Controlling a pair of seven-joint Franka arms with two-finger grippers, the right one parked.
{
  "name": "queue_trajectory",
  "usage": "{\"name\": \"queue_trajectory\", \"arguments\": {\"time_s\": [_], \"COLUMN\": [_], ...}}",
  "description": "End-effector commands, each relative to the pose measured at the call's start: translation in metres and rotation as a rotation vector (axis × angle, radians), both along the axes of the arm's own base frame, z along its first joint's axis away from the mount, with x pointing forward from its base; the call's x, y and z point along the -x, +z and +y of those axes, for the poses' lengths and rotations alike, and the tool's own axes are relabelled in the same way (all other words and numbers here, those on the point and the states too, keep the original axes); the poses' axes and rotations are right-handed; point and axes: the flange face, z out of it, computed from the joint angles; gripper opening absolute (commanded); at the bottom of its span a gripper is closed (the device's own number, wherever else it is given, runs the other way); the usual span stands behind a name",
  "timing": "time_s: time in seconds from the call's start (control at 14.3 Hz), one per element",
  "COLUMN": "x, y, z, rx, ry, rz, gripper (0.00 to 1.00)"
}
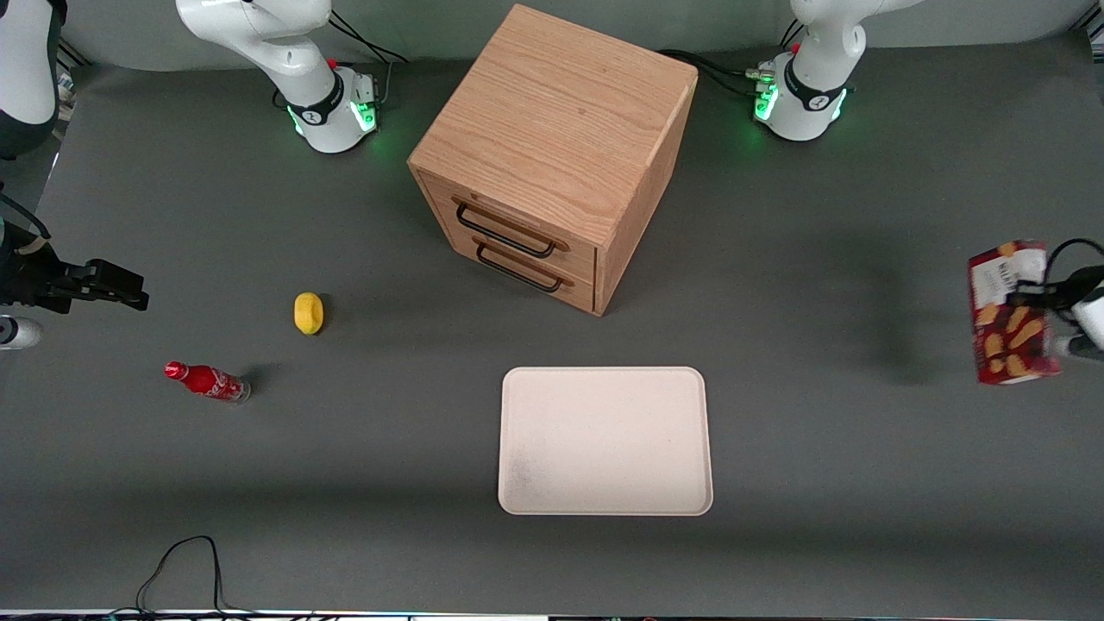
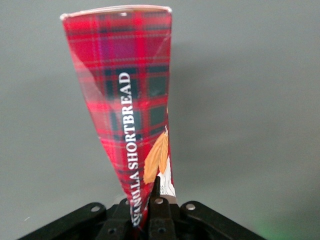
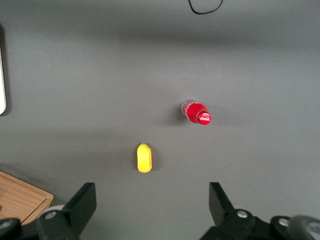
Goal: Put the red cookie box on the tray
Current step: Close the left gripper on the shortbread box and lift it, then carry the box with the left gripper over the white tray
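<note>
Tray (image 1: 605, 441): cream, flat on the table, nearest the front camera, bare.
Red cookie box (image 1: 1011, 312): held clear of the table at the working arm's end, long axis near upright (tartan face buckled).
Gripper (image 2: 148, 212): clamped on the box's edge.
Bearing: tray lies well apart, toward the parked arm's end and slightly nearer the camera

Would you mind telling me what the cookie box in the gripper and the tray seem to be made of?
The red cookie box, clamped in the gripper toward the working arm's end, looks like thin glossy printed cardboard: it creases and shines. The tray looks like matte cream plastic, though moulded fibre is possible; its rim is smooth and rounded.
</note>
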Motion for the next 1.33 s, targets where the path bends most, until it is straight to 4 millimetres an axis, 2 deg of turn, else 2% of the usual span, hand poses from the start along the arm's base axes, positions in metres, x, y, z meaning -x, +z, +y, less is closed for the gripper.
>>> {"name": "queue_trajectory", "arguments": {"time_s": [0.0, 0.07, 0.21, 0.28, 0.49, 0.63, 0.77, 1.05, 1.12, 1.26], "x": [-0.031, -0.039, -0.050, -0.057, -0.085, -0.098, -0.102, -0.106, -0.104, -0.105], "y": [0.053, 0.069, 0.088, 0.089, 0.068, 0.038, 0.003, -0.062, -0.090, -0.104], "z": [-0.086, -0.126, -0.198, -0.240, -0.325, -0.360, -0.390, -0.415, -0.425, -0.430], "rx": [0.033, 0.027, 0.032, 0.037, 0.064, 0.094, 0.089, 0.008, -0.051, -0.052], "ry": [-0.058, -0.046, 0.016, 0.045, 0.125, 0.142, 0.119, 0.131, 0.162, 0.178], "rz": [-0.024, -0.038, -0.070, -0.088, -0.135, -0.179, -0.203, -0.224, -0.230, -0.235], "gripper": [0.00, 0.00, 0.00, 0.00, 0.00, 0.00, 0.00, 0.00, 0.00, 0.00]}}
